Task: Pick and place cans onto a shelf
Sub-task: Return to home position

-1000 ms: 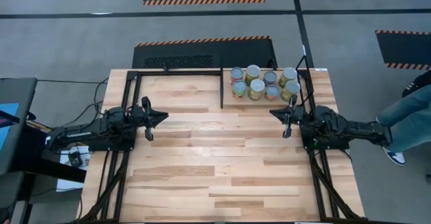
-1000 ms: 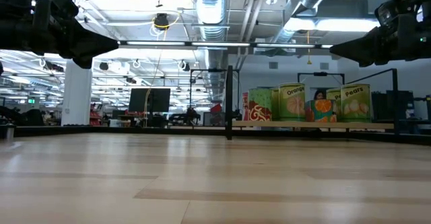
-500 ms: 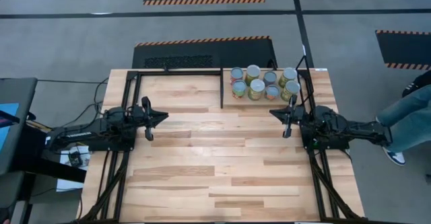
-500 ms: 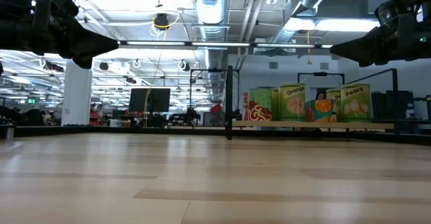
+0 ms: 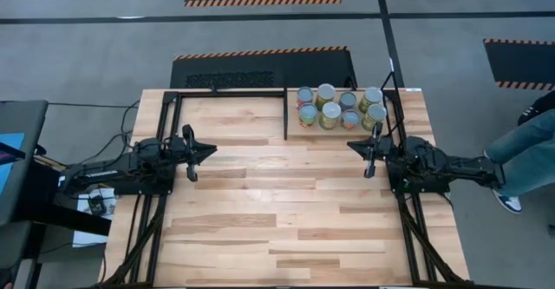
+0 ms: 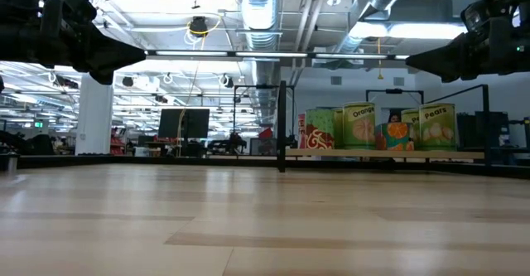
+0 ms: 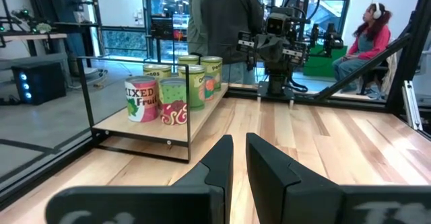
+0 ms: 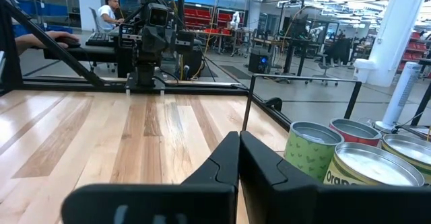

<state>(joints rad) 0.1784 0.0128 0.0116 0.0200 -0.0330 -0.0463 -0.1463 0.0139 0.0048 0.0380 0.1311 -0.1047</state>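
Note:
Several cans (image 5: 338, 107) with silver tops and green, yellow-green and red labels stand upright in a cluster on the shelf (image 7: 195, 116), a plywood panel in a black frame at the table's far right. They also show in the low view (image 6: 373, 127), the left wrist view (image 7: 175, 89) and the right wrist view (image 8: 350, 157). My left gripper (image 5: 211, 150) hovers shut and empty at the table's left, pointing right; its fingers show in its wrist view (image 7: 239, 146). My right gripper (image 5: 351, 145) hovers shut and empty just on the near side of the cans, pointing left (image 8: 239, 143).
A low black rail lies at the table's far left beside the shelf. A person's legs (image 5: 520, 154) show off the table's right edge. People (image 7: 222, 15) stand and sit in the room beyond. The planked tabletop (image 5: 277, 202) lies between the arms.

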